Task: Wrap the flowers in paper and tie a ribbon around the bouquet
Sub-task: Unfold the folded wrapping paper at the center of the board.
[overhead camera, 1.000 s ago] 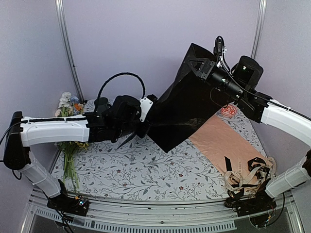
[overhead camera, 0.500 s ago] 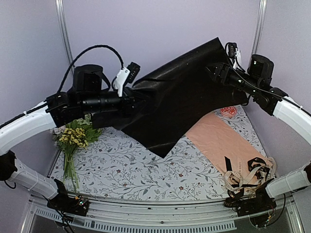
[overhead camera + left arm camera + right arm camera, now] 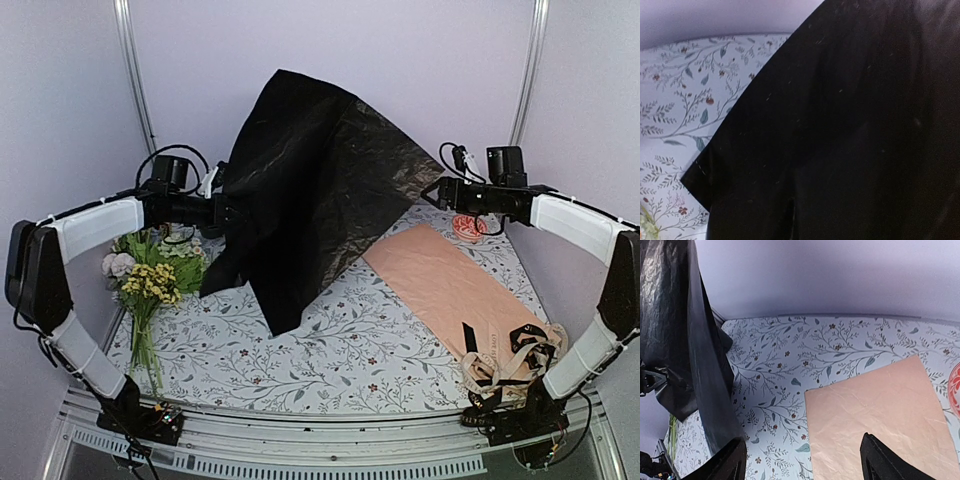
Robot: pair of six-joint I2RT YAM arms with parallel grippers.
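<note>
The left gripper (image 3: pixel 225 208) is pinching the paper (image 3: pixel 310 190) by its edge; it is hanging tented over the back left of the table (image 3: pixel 330 350) (low corner near the tabletop). The right gripper (image 3: pixel 436 190) is standing spread, empty. On one pinch, the paper is risking folding over itself or slipping free.

A large thin black sheet (image 3: pixel 310 190) hangs like a curtain over the left-centre of the table (image 3: pixel 330 350), blocking passage there. The near middle lies open. A flat peach-tan paper sheet (image 3: pixel 455 290) hinders nothing; a tangle of cream and black ribbons (image 3: pixel 510 365) crowds the near-right corner.
</note>
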